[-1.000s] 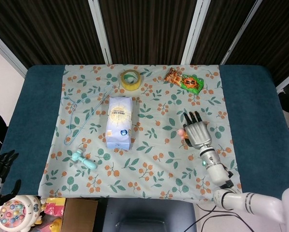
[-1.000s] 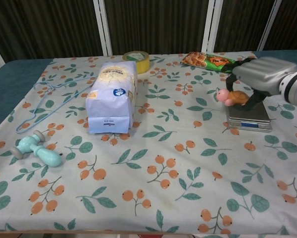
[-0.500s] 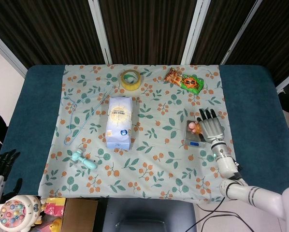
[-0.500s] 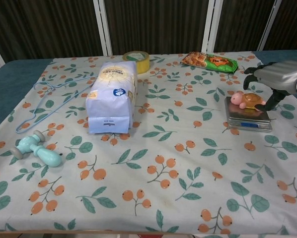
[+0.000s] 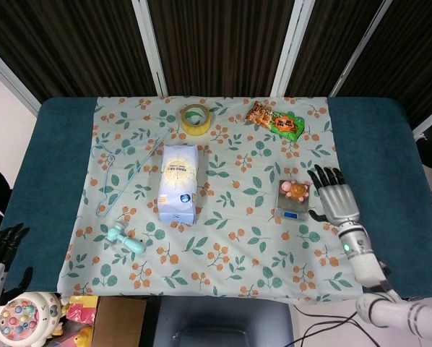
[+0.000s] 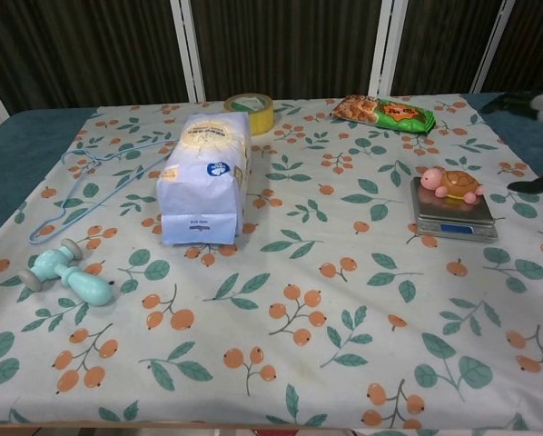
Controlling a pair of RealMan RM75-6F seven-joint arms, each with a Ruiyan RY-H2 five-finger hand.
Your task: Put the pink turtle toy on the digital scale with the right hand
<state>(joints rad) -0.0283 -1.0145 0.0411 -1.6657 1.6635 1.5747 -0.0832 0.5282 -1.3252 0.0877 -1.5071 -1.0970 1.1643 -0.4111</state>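
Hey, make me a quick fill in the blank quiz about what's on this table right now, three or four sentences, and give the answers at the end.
1. The pink turtle toy sits on top of the ____.
2. The right robot hand is holding ____.
3. The roll of yellow tape lies beyond the far end of the white ____.
4. The light blue ____ lies on the cloth to the left of the white bag.

Answers: digital scale; nothing; bag; wire hanger
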